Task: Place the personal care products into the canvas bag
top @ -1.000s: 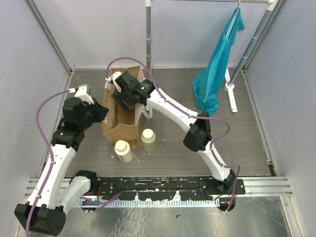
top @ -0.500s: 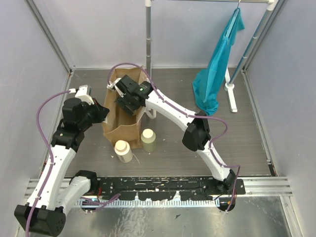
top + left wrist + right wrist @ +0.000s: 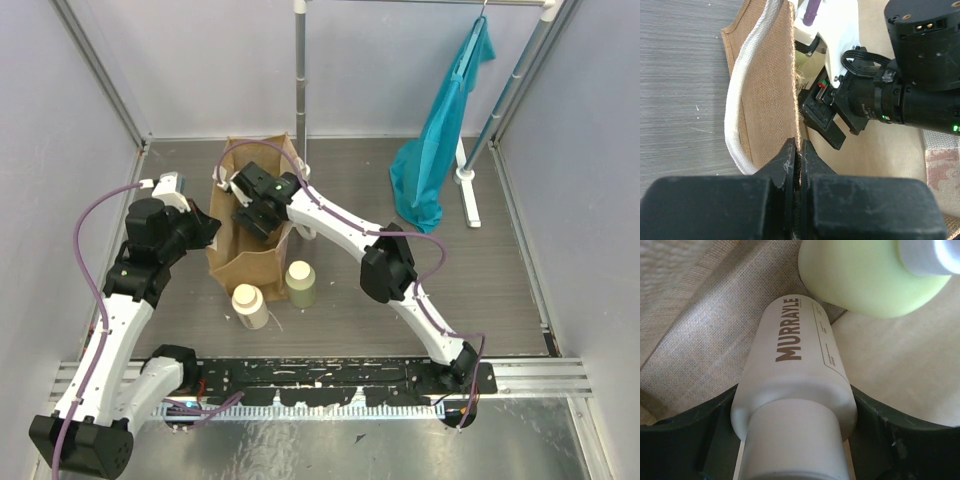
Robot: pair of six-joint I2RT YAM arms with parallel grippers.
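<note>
The tan canvas bag [image 3: 243, 258] stands open on the floor. My left gripper [image 3: 205, 228] is shut on the bag's left rim [image 3: 785, 75], beside its white strap handle [image 3: 740, 100]. My right gripper [image 3: 252, 213] is down inside the bag, shut on a cream-beige bottle [image 3: 795, 370] lettered MURRAYLE, held with its cap toward the camera. A yellow-green bottle [image 3: 865, 280] lies on the bag's bottom just beyond it. Outside, in front of the bag, stand another cream-beige bottle [image 3: 249, 305] and another yellow-green bottle [image 3: 300, 283].
A teal-blue cloth bag [image 3: 440, 140] hangs from a metal rack at the back right, with the rack's foot [image 3: 468, 190] on the floor. A vertical pole [image 3: 300, 70] stands just behind the canvas bag. Grey walls close in the left and right sides.
My right gripper has gone down and a little to the front, deeper into the canvas bag, with the cream-beige bottle. The left gripper has kept its hold on the rim.
</note>
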